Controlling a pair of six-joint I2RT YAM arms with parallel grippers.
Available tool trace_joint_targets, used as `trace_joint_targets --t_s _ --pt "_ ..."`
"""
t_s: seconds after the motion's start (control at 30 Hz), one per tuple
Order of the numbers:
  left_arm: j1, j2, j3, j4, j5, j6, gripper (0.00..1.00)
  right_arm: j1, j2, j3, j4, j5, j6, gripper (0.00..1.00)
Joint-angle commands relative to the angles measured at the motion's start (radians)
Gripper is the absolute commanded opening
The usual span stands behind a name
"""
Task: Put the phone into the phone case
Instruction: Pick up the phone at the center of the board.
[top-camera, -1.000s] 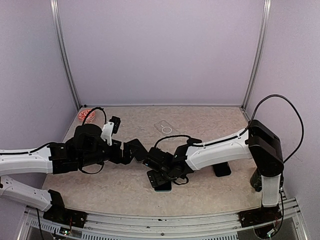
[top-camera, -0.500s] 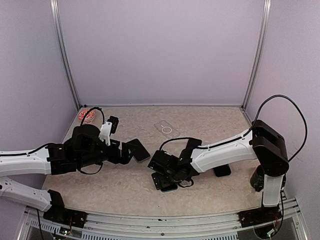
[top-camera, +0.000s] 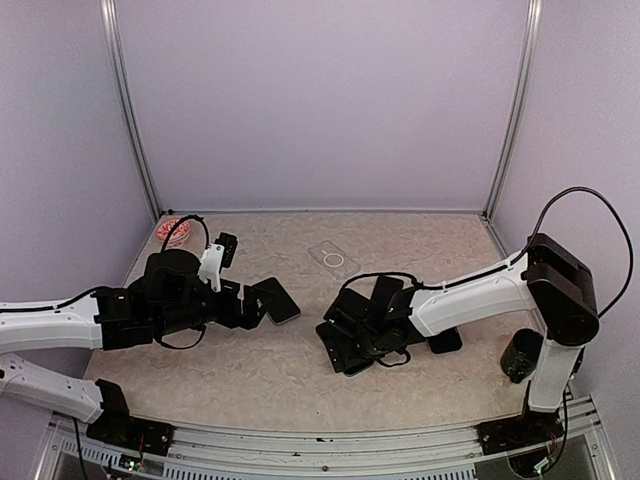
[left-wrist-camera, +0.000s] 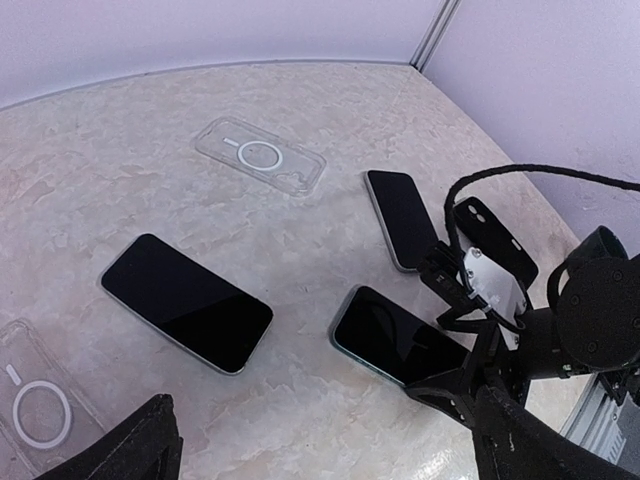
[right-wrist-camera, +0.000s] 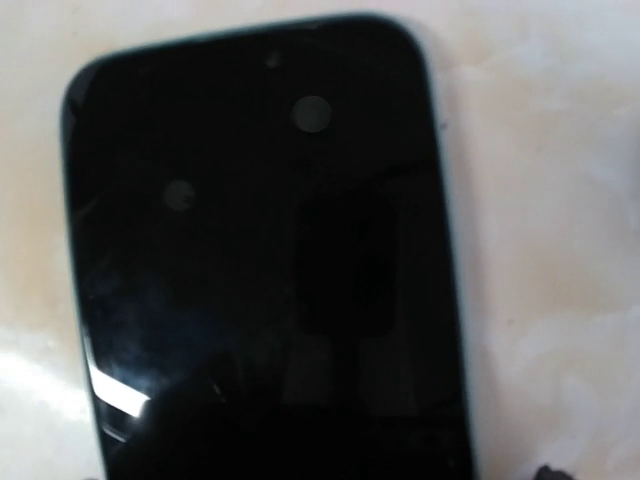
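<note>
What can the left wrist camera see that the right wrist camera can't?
Only the left wrist camera shows the far clear case, the near clear case, the black phone lying between them, the grey-edged phone and the right arm. Only the right wrist camera shows one screen up close, with bright glare near its lower left corner. Both show the green-edged phone, lying face up on the marbled table.

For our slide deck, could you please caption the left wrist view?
Right gripper beside a face-up phone; a second phone and a clear case lie nearby.
</note>
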Motion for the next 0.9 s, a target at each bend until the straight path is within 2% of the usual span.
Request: trace_joint_targets --t_s 0.0,0.27,0.5,0.87 --pt "0.006 0.007 -0.008 0.043 -0.006 -0.007 0.99 -0.009 0.031 0.016 -0.025 -0.025 -0.055 0.91" --pt "0.007 0.007 -0.008 0.037 -0.008 -0.008 0.99 -0.014 0.093 0.053 -0.025 -0.013 -0.098 0.86" --pt "0.007 0.010 -0.008 0.036 -0.022 -0.012 0.99 -0.023 0.092 0.052 -0.009 -0.004 -0.145 0.77" --pt "0.049 0.043 -0.019 0.056 -0.009 -0.049 0.99 -0.038 0.018 -0.010 0.124 0.009 -0.349 0.77"
